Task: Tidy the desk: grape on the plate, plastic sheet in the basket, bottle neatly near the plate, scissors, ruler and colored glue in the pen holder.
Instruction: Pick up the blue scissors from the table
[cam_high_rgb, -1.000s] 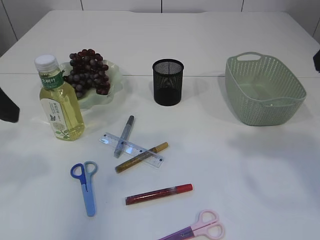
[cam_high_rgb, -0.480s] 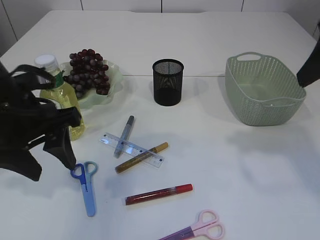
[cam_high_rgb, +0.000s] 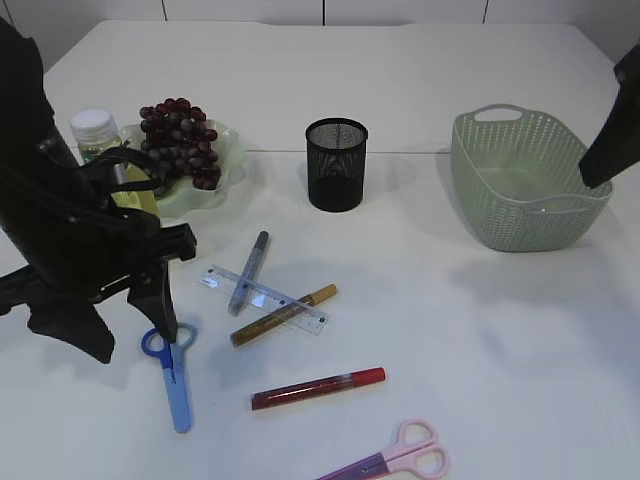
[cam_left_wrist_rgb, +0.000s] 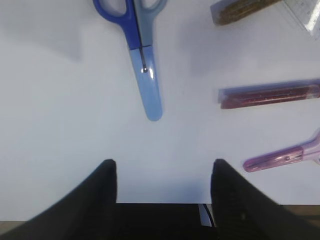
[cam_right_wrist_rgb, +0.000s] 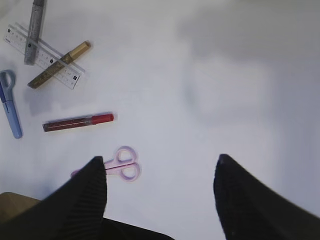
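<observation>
Dark grapes (cam_high_rgb: 180, 140) lie on the pale green plate (cam_high_rgb: 228, 170). The bottle (cam_high_rgb: 96, 128) stands beside the plate, half hidden by my left arm. Blue scissors (cam_high_rgb: 174, 372) (cam_left_wrist_rgb: 143, 60) lie just ahead of my left gripper (cam_high_rgb: 133, 342) (cam_left_wrist_rgb: 162, 167), which hangs open and empty above the table. Pink scissors (cam_high_rgb: 403, 458) (cam_right_wrist_rgb: 123, 165) lie at the front, well away from my open, empty right gripper (cam_right_wrist_rgb: 162, 165). The clear ruler (cam_high_rgb: 265, 300) lies over silver glue (cam_high_rgb: 248, 272) and gold glue (cam_high_rgb: 285, 314). Red glue (cam_high_rgb: 318, 388) lies nearer the front. No plastic sheet is in view.
A black mesh pen holder (cam_high_rgb: 336, 165) stands at mid table. A green basket (cam_high_rgb: 525, 180) sits at the right, with my right arm (cam_high_rgb: 612, 130) just showing above its far right rim. White table (cam_high_rgb: 480, 330) lies in front of the basket.
My left arm has swung in from the left edge and now stands over the blue scissors' handles, its jaws a little narrower. The right arm has come in at the right edge.
</observation>
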